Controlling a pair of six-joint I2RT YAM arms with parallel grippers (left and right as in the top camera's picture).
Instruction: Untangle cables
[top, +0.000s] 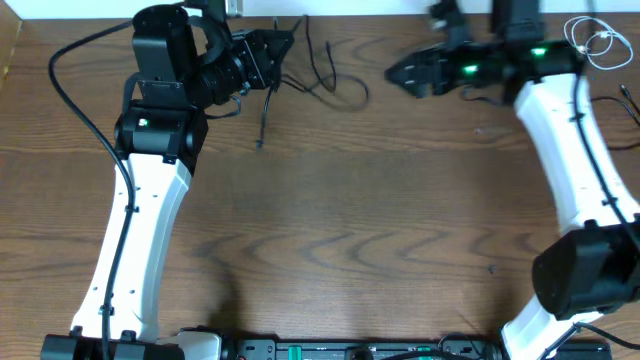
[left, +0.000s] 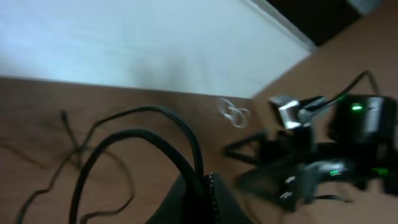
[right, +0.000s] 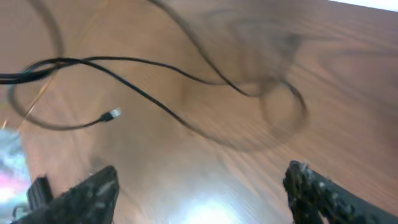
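Cables: black cables (top: 318, 72) are hanging tangled above the upper centre of the counter (top: 350, 220), and a white cable (top: 592, 40) is sitting upper right. Left jaws: cannot tell.
Left wrist: blurred, grip hidden.
Right wrist: right jaws are gaping wide and empty over a black strand (right: 143, 93). It is probably still the separating step; the next move calls for pinching that strand.

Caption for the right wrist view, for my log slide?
Right gripper, jaws wide open, hovers over thin black cables and a small plug end hanging above the wooden table.
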